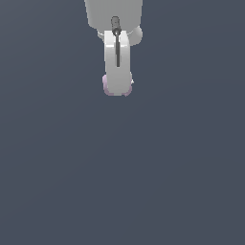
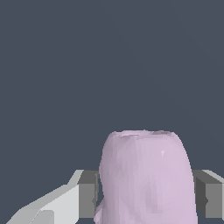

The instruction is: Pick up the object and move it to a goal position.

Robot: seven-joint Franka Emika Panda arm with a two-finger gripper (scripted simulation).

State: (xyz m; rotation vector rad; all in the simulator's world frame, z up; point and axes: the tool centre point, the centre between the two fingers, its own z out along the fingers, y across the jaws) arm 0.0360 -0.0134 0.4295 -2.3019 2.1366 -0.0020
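My end effector (image 2: 144, 197) is squeezing the pale pink lumpy blob (image 2: 146, 175) between its two fingers (image 2: 87, 194). The blob is looking light and maybe squishy, so I am holding its bumpy middle gently.

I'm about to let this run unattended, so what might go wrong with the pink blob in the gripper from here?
1. The pink blob sits between the fingers of the gripper, and its rounded, lumpy sides could let it slip or twist during the move.
2. In the exterior view only slivers of the blob show past the arm, so a shift in the grasp would be hard to notice there.
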